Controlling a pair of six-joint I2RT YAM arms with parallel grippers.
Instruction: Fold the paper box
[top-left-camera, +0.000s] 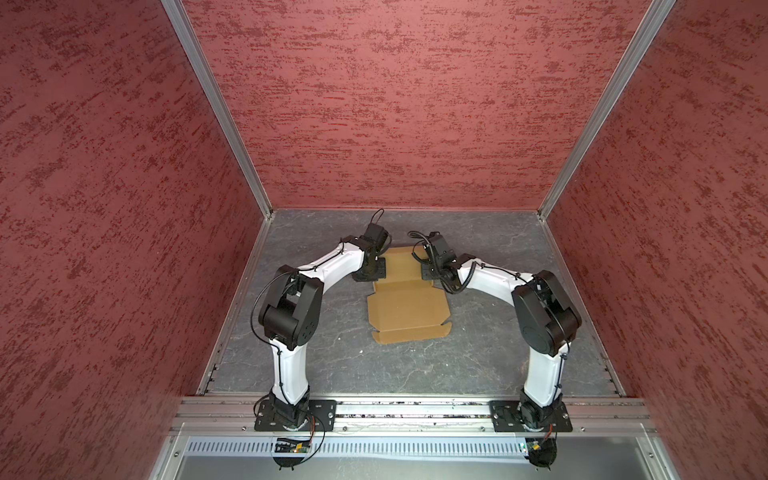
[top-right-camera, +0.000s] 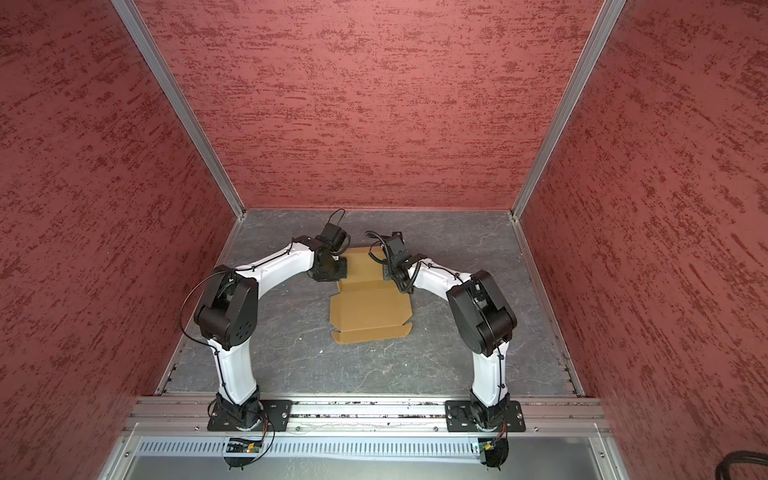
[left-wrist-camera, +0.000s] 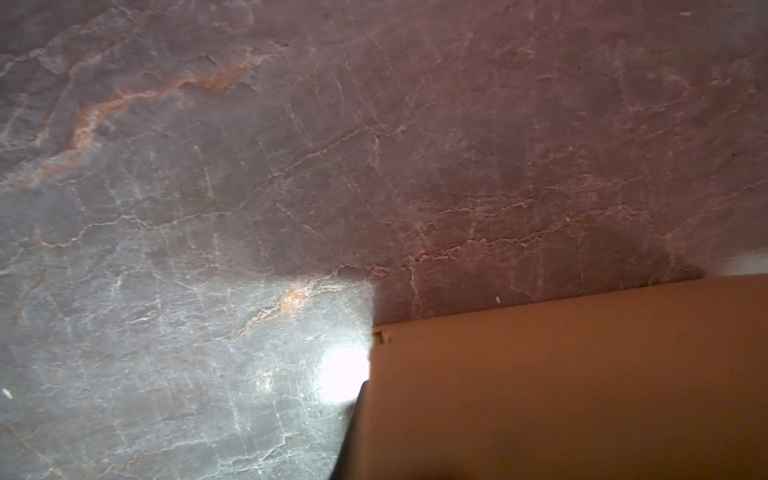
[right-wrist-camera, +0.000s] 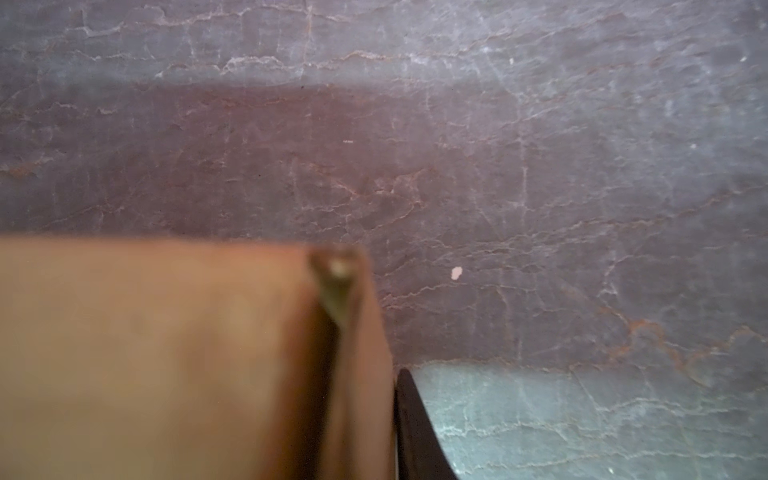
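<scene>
1. The left gripper's (top-left-camera: 375, 271) jaws were closed right down. In the left wrist view one dark finger (left-wrist-camera: 351, 436) showed at the edge of a cardboard flap that hid everything beside it. I judged this a pinch on the flap's edge.
2. The gap of the right gripper's (top-left-camera: 430, 272) jaws could not be made out. In the right wrist view a single dark finger (right-wrist-camera: 415, 436) lay just beside a blurred strip of cardboard turned up along the panel's side. I could not tell whether that strip was gripped or only touched.
3. In both top views the two grippers sat low at opposite sides of the far half of the paper box (top-left-camera: 405, 307). The left one was at its left edge and the right one at its right edge, with bare cardboard between them.
4. The paper box lay on the grey, veined tabletop (top-left-camera: 332, 353), roughly midway between the two arms. Its near half was spread flat, with the front flap and its small corner tabs lying open toward the arms' bases.
5. As I judged it, the folding was at an early stage.
   - Done: at most, the narrow side flaps of the far half were raised off the tabletop.
   - Not done: no wall stood upright in the top views and nothing was tucked into a slot.
   - Left: standing the side walls, locking the flaps and closing the lid panel.
</scene>
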